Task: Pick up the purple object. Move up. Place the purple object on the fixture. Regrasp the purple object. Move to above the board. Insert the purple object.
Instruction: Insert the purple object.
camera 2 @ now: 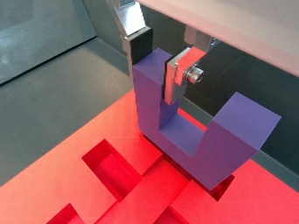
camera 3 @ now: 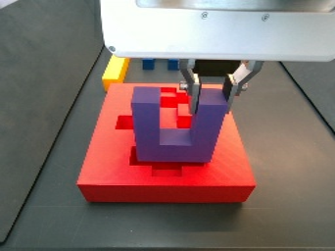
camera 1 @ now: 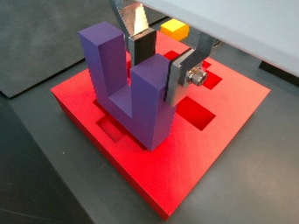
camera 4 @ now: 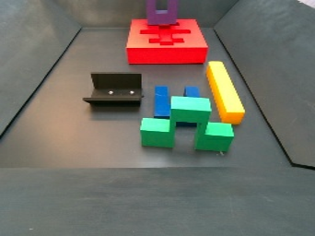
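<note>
The purple object (camera 3: 164,132) is held upright above the red board (camera 3: 164,186), with its base over a cross-shaped recess and both prongs pointing up. My gripper (camera 3: 213,93) comes down from above and is shut on one prong. In both wrist views the silver plate (camera 1: 181,79) lies flat against one side of that prong, while the dark pad (camera 2: 138,48) sits at its opposite side. The other prong (camera 1: 103,52) stands free. In a side view the purple object (camera 4: 161,11) shows at the far end of the board (camera 4: 167,51). The black fixture (camera 4: 113,89) stands apart from the board with nothing on it.
A yellow bar (camera 4: 224,90), a blue block (camera 4: 161,100) and green blocks (camera 4: 190,109) (camera 4: 157,132) (camera 4: 215,135) lie grouped on the dark floor beside the fixture. The yellow bar (camera 3: 116,71) also shows behind the board. Grey walls ring the floor.
</note>
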You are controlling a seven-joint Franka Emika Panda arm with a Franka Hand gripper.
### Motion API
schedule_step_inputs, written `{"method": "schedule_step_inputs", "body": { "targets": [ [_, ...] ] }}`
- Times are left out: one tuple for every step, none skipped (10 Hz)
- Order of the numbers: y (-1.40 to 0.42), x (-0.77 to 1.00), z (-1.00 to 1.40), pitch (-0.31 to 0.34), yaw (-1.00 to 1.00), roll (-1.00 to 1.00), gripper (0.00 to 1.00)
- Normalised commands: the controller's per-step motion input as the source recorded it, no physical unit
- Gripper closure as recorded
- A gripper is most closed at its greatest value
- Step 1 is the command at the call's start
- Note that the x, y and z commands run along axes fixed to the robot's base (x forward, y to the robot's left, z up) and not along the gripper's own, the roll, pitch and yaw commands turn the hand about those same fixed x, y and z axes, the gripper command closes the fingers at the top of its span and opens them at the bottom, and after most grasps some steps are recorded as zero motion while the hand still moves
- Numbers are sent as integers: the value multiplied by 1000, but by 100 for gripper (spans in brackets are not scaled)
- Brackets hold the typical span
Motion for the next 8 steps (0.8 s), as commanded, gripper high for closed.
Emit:
{"method": "schedule_step_inputs", "body": {
  "targets": [
    [17, -120, 40, -39, 0, -146, 100],
    [57, -229, 6, -56, 0, -87, 100],
    [66, -229, 6, -71, 0, -87, 100],
    [109, -91, 60, -31, 0, -63, 100],
    [51, -43, 9, -29, 0, 0, 100],
    [0, 0, 0, -29, 29, -16, 100],
    [-46, 97, -20, 0, 77, 0, 100],
    [-83, 43, -86, 0, 57, 0, 100]
  ]
}}
